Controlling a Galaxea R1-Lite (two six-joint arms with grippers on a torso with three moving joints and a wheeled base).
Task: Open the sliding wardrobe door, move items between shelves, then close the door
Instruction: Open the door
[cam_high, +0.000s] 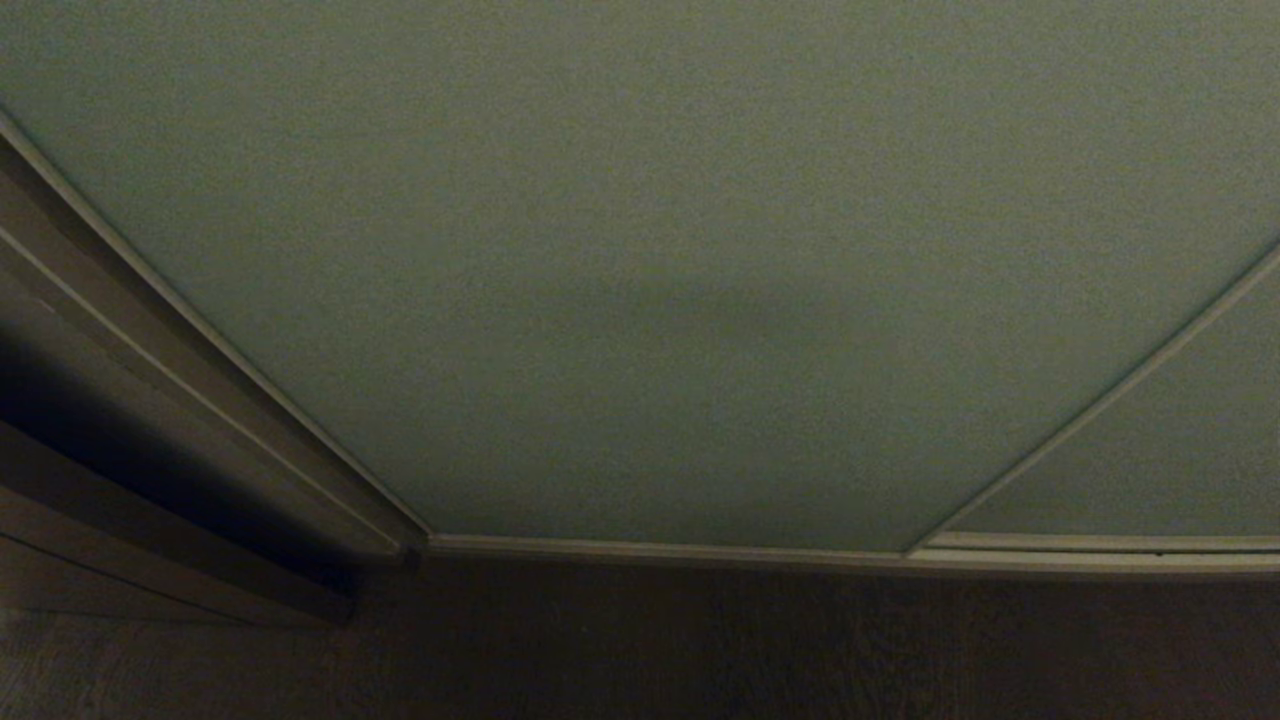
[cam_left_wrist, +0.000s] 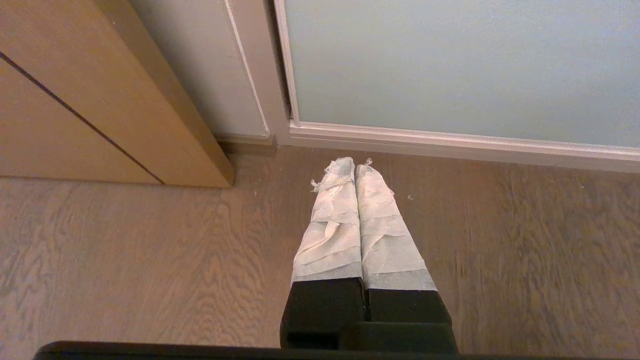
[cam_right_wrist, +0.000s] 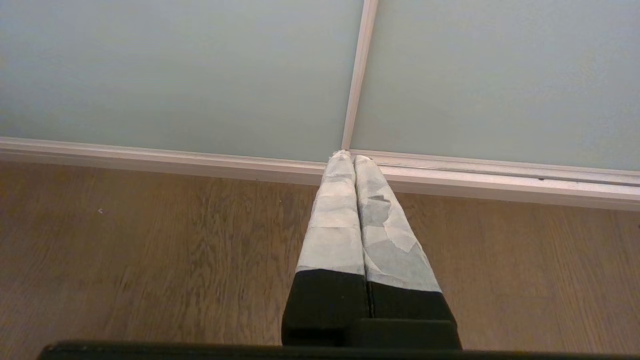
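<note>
The sliding wardrobe door (cam_high: 640, 270) is seen upright, closed; left gripper (cam_left_wrist: 354, 167) and right gripper (cam_right_wrist: 350, 157) are pressed together, empty.

left gripper (cam_left_wrist: 355, 165): two long tapering fingers wrapped in wrinkled, frayed white tape, black housing at base | right gripper (cam_right_wrist: 348, 156): same build, smoother white tape, torn patch on one finger, black base | black bar along lower frame edge

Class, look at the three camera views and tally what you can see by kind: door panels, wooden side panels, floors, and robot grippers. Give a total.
Pale grey-green door panels: 2
Brown wooden side panel: 1
Wooden floor: 1
Grippers, both shut and empty: 2, left gripper, right gripper
Total: 6
</note>
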